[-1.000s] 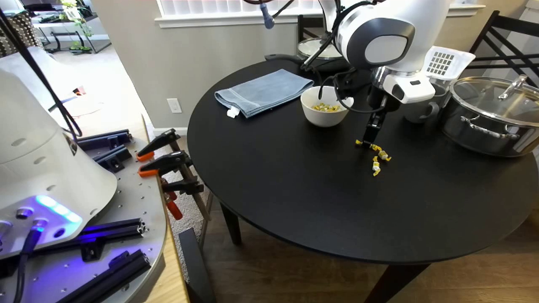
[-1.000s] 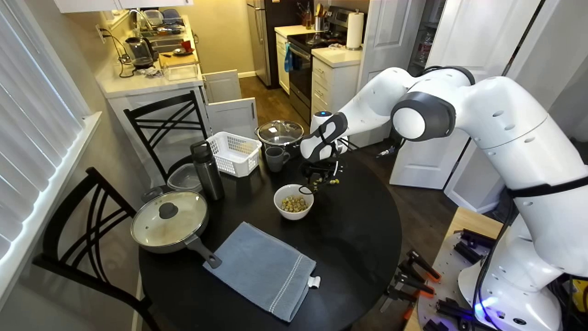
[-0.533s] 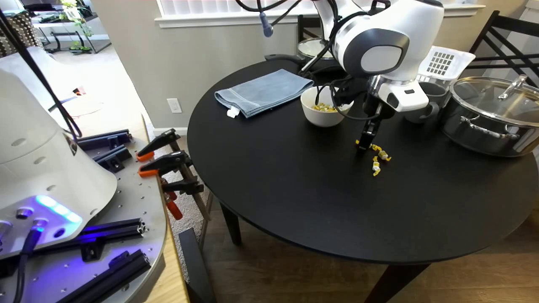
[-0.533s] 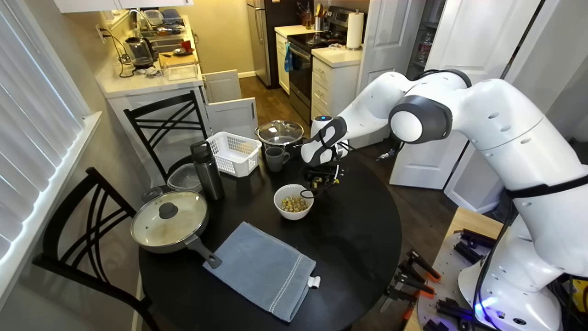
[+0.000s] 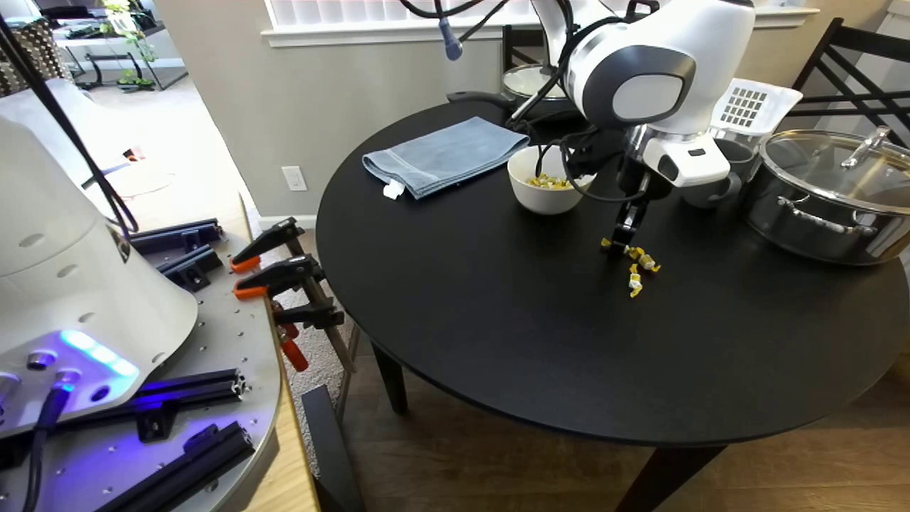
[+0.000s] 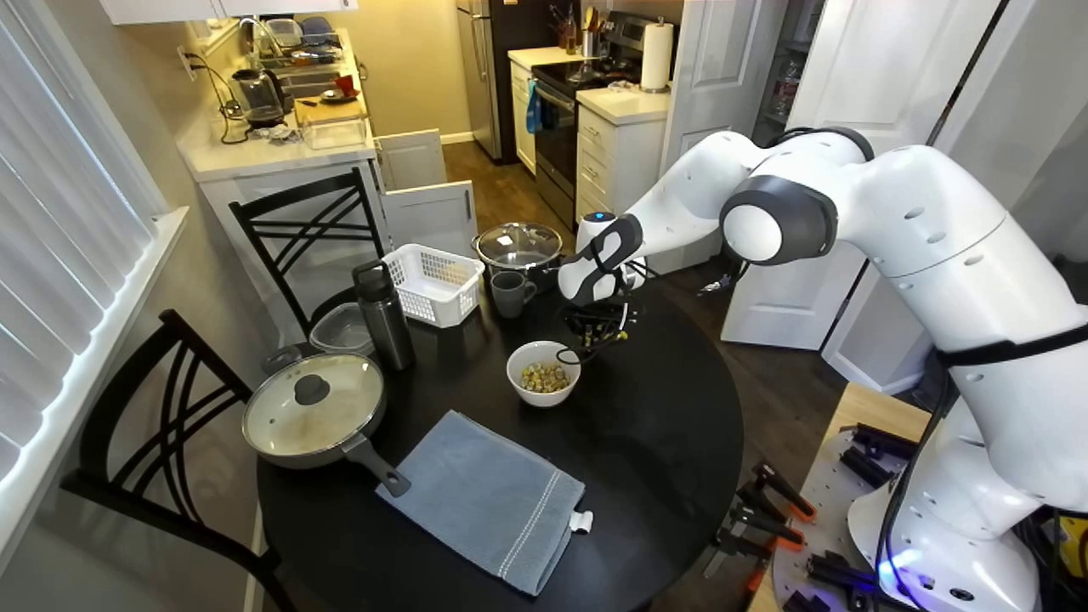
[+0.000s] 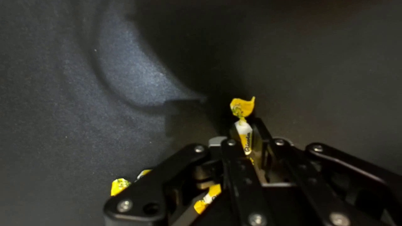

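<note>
Gripper (image 7: 246,133): clamped on wrapped candy (image 7: 244,128), sides pinched, likely for purchase
White bowl (image 5: 547,201): nearby, corralling similar candies (image 5: 549,182) (yellow too)

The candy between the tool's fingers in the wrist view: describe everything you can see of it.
The candy has a thin-looking wrapper: white and yellow body, dark lettering, apparently "Ricola", and a flared, twisted yellow end with green print. It lies lengthwise between the fingers of the tool, that end showing beyond their tips, the other mostly hidden. Whether the fingers grip it, or it rests on the table, is unclear.
</note>
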Available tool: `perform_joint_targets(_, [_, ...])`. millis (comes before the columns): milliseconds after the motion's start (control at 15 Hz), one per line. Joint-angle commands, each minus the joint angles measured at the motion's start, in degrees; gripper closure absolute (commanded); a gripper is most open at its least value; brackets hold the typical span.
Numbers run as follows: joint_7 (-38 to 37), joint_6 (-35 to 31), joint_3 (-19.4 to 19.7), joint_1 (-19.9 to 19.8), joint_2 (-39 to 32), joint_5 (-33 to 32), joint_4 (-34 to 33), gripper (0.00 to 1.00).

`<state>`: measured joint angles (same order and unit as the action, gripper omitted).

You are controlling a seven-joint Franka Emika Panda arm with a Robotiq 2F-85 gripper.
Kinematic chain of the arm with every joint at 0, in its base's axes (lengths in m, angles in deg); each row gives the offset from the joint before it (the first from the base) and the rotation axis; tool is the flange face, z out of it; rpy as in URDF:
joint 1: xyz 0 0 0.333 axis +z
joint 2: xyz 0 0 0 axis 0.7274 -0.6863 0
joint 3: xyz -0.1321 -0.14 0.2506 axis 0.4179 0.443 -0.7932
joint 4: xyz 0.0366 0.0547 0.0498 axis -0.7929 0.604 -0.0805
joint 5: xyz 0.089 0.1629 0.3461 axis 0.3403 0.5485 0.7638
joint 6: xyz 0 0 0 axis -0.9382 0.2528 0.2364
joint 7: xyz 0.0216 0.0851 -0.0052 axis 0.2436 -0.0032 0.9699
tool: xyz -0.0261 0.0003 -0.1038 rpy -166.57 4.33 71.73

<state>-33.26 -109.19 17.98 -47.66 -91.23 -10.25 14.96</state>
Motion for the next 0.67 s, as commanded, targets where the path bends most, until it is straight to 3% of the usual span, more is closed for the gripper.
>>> perform_joint_targets(0, [0.1, -1.6, 0.1, 0.6, 4.0, -1.5, 3.4, 0.96])
perform_joint_targets(600, [1.5, -7.1, -0.4, 1.8, 15.7, -3.0, 12.0, 0.96])
